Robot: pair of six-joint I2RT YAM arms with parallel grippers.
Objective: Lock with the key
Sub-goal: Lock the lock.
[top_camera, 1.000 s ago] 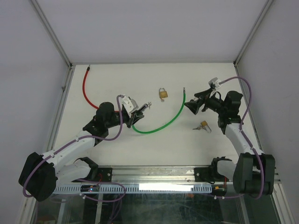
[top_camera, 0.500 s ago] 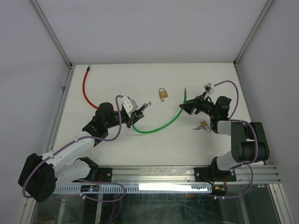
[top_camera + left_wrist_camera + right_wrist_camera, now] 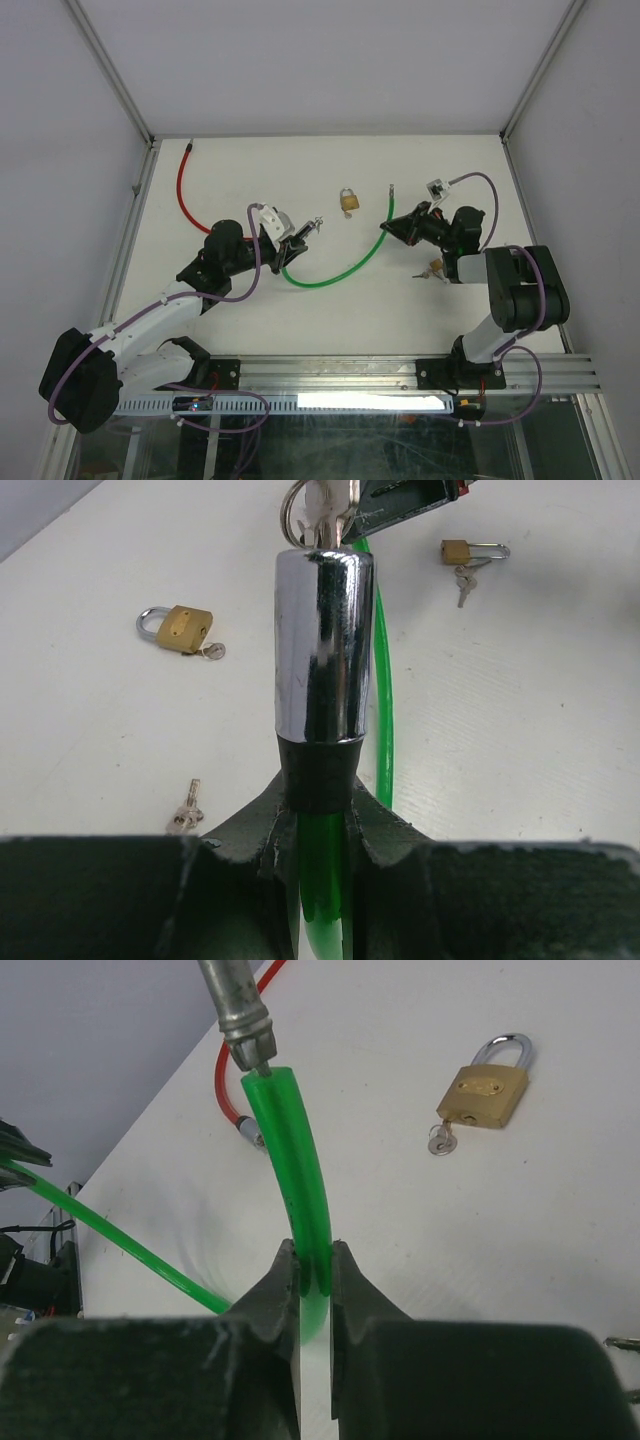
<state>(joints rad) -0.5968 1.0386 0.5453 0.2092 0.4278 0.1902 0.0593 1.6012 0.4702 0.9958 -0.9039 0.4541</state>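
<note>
The green cable lock (image 3: pixel 345 266) curves across the table between both arms. My left gripper (image 3: pixel 322 810) is shut on the cable just behind its chrome lock barrel (image 3: pixel 323 650), and the key (image 3: pixel 318 510) on its ring sticks out of the barrel's far end. From above, the left gripper (image 3: pixel 293 241) holds the barrel pointing right, key (image 3: pixel 319 223) at the tip. My right gripper (image 3: pixel 315 1260) is shut on the green cable (image 3: pixel 295 1180) a little below its metal pin end (image 3: pixel 235 1005). Seen from above, the right gripper (image 3: pixel 386 228) sits just below the pin (image 3: pixel 392 188).
A brass padlock (image 3: pixel 348 201) with a small key lies between the two grippers. A second padlock (image 3: pixel 437 267) lies beside the right arm. A red cable (image 3: pixel 185 190) runs along the left side. Loose keys (image 3: pixel 187 810) lie by the second padlock.
The right gripper moved left to the green cable's pin end and shut on it. The left gripper stayed where it was, still holding the barrel end.
</note>
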